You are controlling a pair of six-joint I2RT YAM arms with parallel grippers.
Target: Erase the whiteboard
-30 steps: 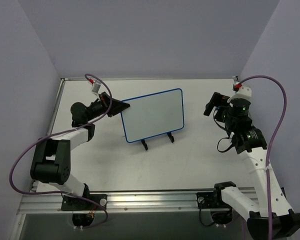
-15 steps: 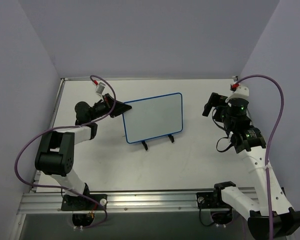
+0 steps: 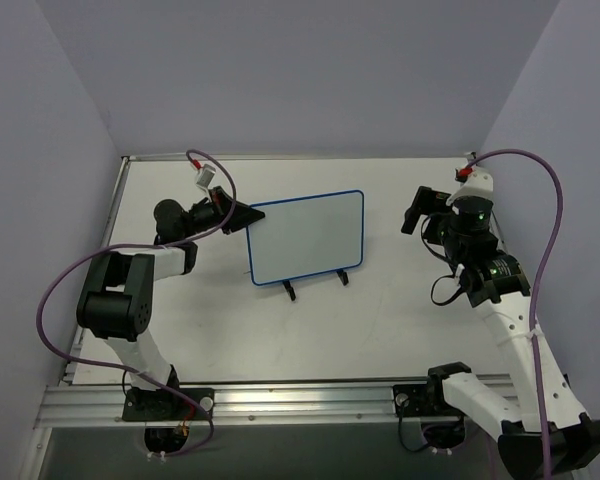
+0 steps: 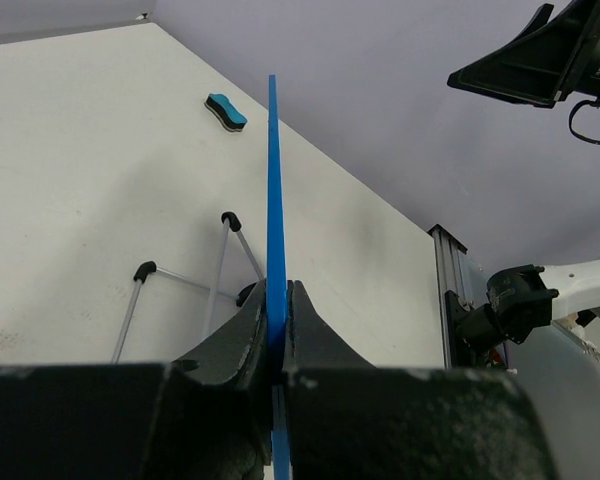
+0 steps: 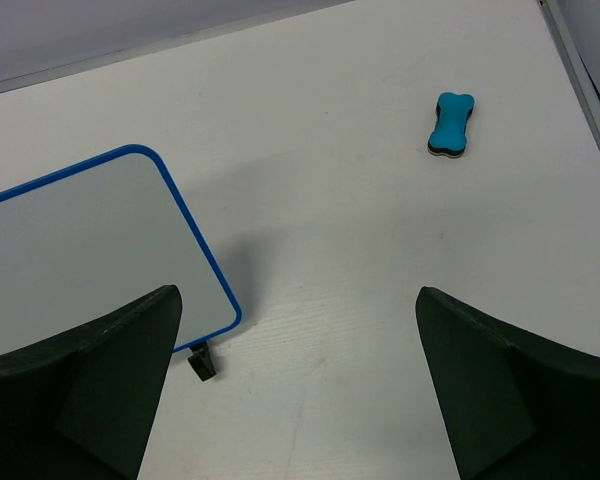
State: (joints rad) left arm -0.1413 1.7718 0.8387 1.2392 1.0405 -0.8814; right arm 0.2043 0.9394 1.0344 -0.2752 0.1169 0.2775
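The whiteboard point(image 3: 305, 238), white with a thin blue frame, stands on two black feet point(image 3: 291, 291) mid-table; its face looks blank. My left gripper point(image 3: 242, 217) is shut on the frame's left edge. In the left wrist view the board shows edge-on as a blue line point(image 4: 273, 180) pinched between the gripper's point(image 4: 277, 320) jaws. My right gripper point(image 3: 418, 210) is open and empty, above the table right of the board. The right wrist view shows the board's corner point(image 5: 80, 250) at left between the gripper's point(image 5: 297, 300) wide jaws. A teal bone-shaped eraser point(image 5: 451, 124) lies on the table beyond.
The eraser also shows in the left wrist view point(image 4: 225, 111), past the board. It is hidden in the top view. A metal rail point(image 3: 280, 400) runs along the table's near edge. Purple walls close the back and sides. Purple cables point(image 3: 545, 250) loop from both arms.
My left gripper has shifted slightly down, still holding the board's edge, and the board now looks a little narrower. My right gripper has edged slightly left.
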